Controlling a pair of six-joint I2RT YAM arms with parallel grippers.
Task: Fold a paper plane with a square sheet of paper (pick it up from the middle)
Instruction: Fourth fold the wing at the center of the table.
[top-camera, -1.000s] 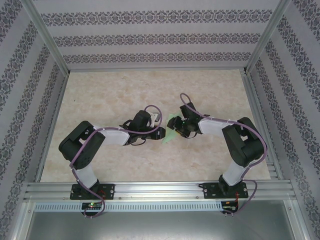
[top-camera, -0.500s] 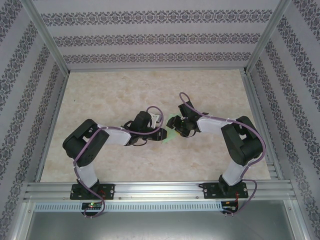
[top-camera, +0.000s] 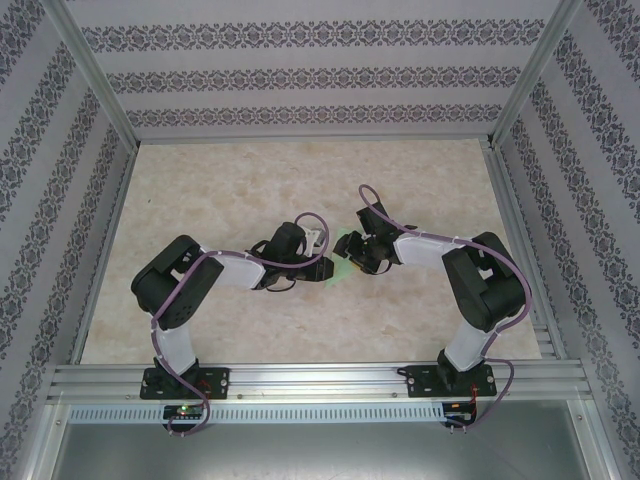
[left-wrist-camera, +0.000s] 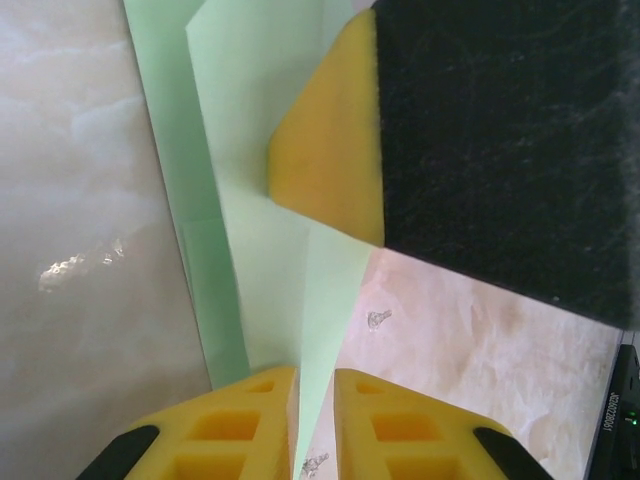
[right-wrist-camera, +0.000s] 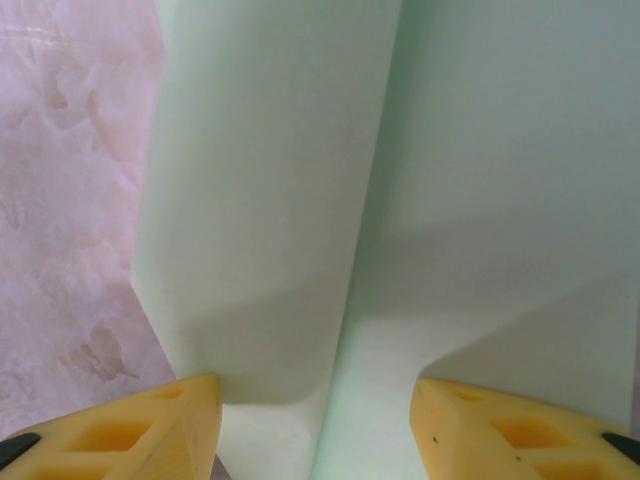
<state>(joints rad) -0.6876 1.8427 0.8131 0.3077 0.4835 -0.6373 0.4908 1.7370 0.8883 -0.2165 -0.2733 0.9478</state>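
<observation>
Left wrist view: folding partly done, sheet not held.
Near the middle of the table (top-camera: 250, 170), well away from every edge, the sheet of paper (left-wrist-camera: 250, 150) lies in layers with long creases, so the first folds look done. The left gripper (left-wrist-camera: 315, 385) stands at the paper's edge with slightly parted fingers, not yet pinching it. The right gripper (right-wrist-camera: 315, 400) stands spread wide over the sheet, one finger apparently resting on it. Judging by the shape, the narrowing and wing folds remain.
</observation>
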